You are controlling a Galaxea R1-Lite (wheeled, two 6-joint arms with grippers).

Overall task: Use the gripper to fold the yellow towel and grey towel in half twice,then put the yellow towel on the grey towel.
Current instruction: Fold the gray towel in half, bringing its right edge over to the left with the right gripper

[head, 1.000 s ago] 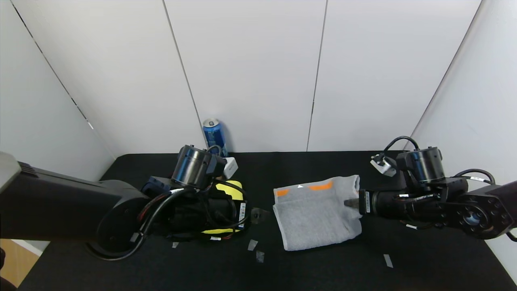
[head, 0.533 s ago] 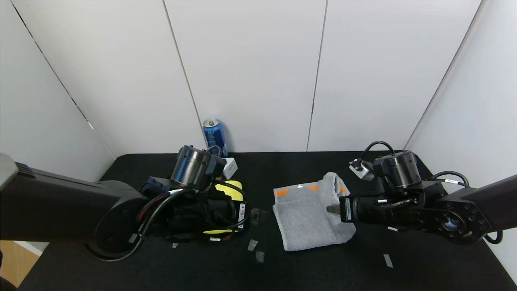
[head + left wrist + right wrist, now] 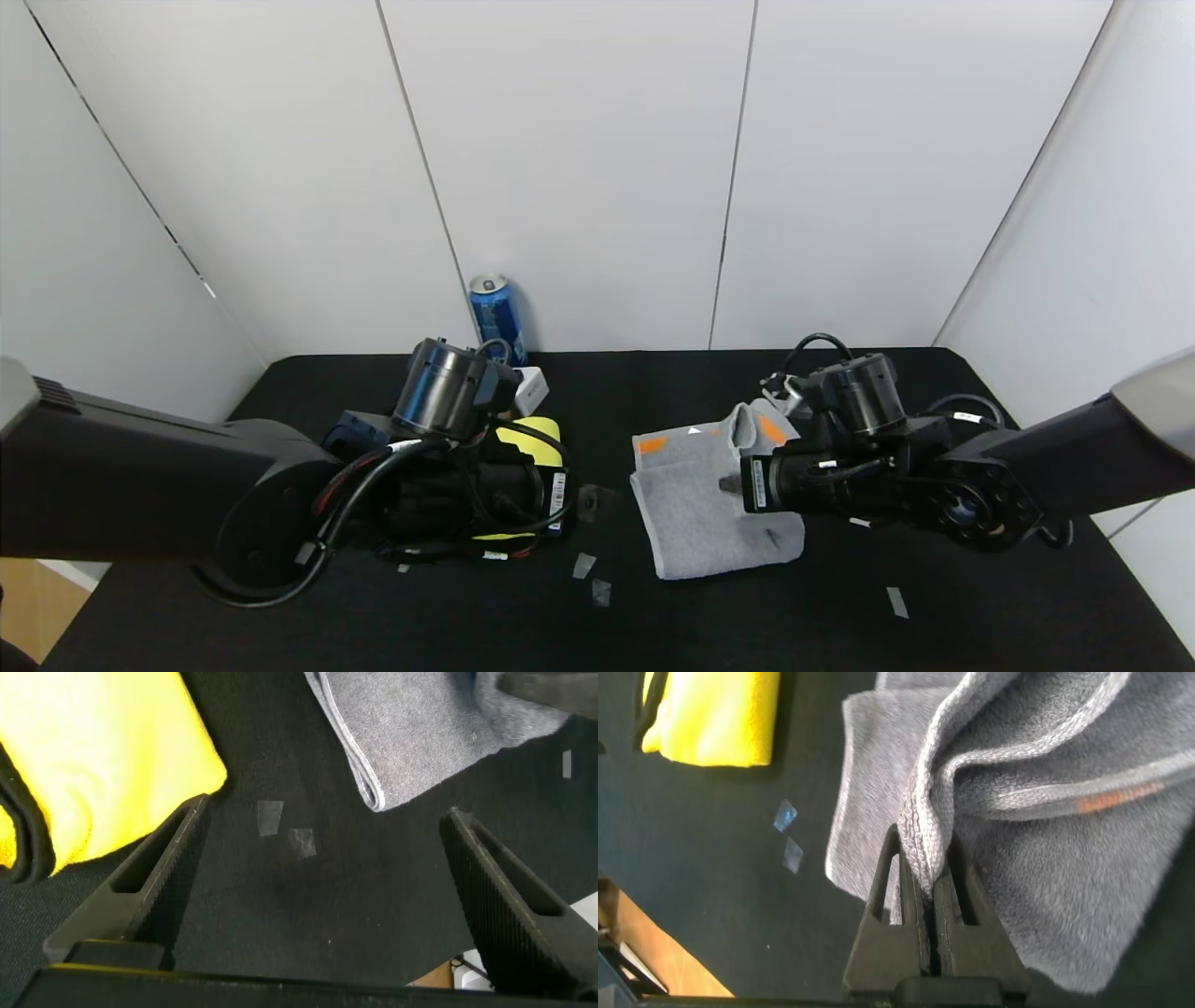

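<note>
The grey towel lies folded on the black table, right of centre, with orange marks along its far edge. My right gripper is shut on the towel's right-hand edge and holds it lifted over the middle of the cloth; the wrist view shows the fold pinched between the fingers. The yellow towel lies left of centre, mostly hidden under my left arm; its corner shows in the left wrist view. My left gripper hangs open over bare table between the two towels.
A blue can stands at the back against the white wall. Small bits of clear tape lie on the black table near the front, with another piece at the right. White panels close in the table on three sides.
My right gripper has carried the grey towel's right edge leftward across the cloth, raising a fold. The left arm has stayed still.
</note>
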